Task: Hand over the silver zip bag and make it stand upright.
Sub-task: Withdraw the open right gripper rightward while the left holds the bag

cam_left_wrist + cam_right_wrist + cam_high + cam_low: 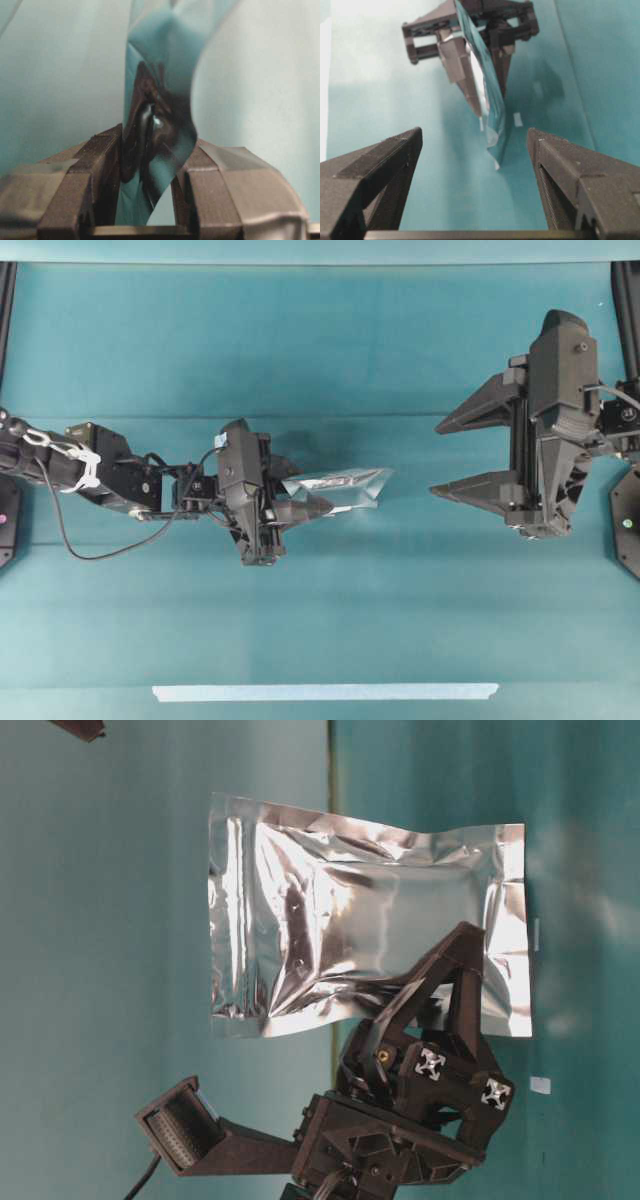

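The silver zip bag (345, 485) is a crinkled foil pouch held off the table, edge-on to the overhead view. My left gripper (310, 503) is shut on its left end. In the table-level view the silver zip bag (350, 940) faces the camera broadside, and my left gripper (450, 965) pinches its lower right part. The left wrist view shows the foil (155, 130) squeezed between both pads. My right gripper (438, 458) hangs wide open, a short way right of the bag's free end. Ahead of those open right fingers, the bag (490, 100) is seen edge-on.
A pale tape strip (325, 692) lies along the table's front edge. The teal table (320, 360) stretches behind both arms. A small white tape scrap (518, 119) sits on the cloth under the bag. Dark frame posts stand at both back corners.
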You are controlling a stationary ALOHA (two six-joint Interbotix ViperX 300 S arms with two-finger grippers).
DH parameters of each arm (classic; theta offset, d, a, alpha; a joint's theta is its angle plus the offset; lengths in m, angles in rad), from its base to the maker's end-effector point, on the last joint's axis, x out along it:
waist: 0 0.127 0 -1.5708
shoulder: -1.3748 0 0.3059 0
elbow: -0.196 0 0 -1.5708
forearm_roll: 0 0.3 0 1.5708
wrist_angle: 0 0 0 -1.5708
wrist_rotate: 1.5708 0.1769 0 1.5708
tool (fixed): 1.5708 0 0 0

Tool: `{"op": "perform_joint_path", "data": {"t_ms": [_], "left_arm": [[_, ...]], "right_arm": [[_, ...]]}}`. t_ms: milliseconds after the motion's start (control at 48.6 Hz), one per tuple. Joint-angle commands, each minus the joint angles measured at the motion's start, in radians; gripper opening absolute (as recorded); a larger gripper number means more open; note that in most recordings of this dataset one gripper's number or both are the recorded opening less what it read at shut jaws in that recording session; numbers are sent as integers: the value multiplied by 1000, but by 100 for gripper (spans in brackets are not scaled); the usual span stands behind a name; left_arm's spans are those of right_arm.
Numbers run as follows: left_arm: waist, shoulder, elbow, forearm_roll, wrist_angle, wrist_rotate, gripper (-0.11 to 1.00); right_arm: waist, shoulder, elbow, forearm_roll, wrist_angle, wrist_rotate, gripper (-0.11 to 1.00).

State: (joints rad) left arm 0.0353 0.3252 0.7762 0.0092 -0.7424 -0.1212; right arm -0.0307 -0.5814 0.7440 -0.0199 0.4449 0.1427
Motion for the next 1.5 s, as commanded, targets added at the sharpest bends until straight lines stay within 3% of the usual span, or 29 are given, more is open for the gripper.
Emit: {"op": "perform_joint_path", "data": {"t_ms": [0, 1481], "left_arm": [[-6, -8, -3, 2, -2, 0, 29], [-12, -8, -5, 0, 23, 2, 29]], "right_arm": [[0, -9, -9, 2, -11, 9, 86], [0, -11, 17, 3, -54, 11, 86]]}}
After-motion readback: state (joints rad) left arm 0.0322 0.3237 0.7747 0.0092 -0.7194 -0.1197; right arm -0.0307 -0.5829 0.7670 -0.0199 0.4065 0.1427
